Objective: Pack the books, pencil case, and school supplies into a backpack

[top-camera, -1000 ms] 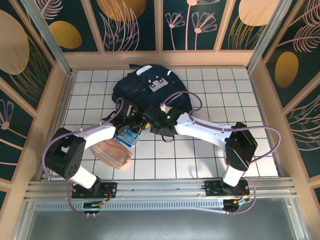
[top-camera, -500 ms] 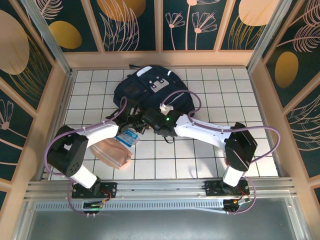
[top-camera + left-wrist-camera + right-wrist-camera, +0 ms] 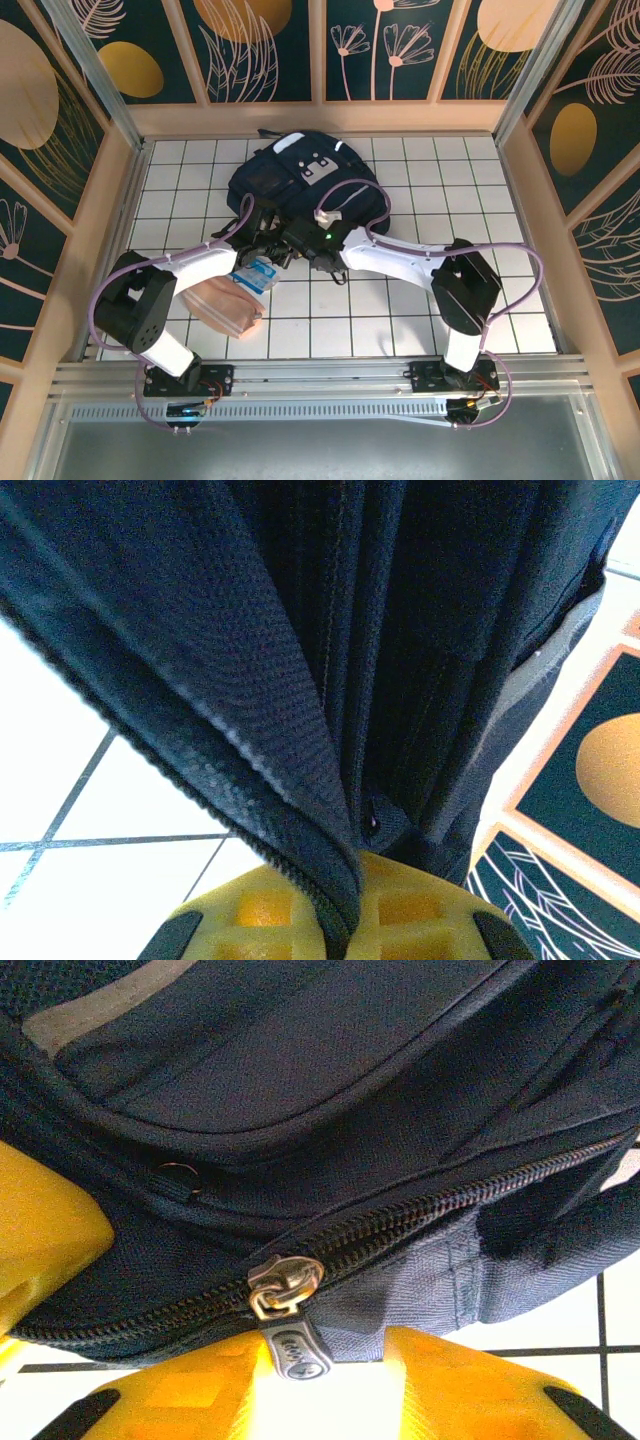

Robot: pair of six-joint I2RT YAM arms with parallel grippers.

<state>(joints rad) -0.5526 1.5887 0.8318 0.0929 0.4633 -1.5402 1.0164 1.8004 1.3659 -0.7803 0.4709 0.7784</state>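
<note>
The white tiled worktop (image 3: 500, 200) carries the navy backpack (image 3: 300, 175), which lies at its far middle. The left tool (image 3: 340, 915) is clamped on the backpack's zipper edge. The right tool (image 3: 335, 1380) has its jaws apart, one on either side of the small metal zipper pull (image 3: 285, 1295).

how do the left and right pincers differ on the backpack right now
Left pincer is shut, pinching a fold of zipper edge on the backpack; right pincer is open, straddling the grey zipper pull without clamping it. Both have yellow fingers at the bag's near edge.
</note>
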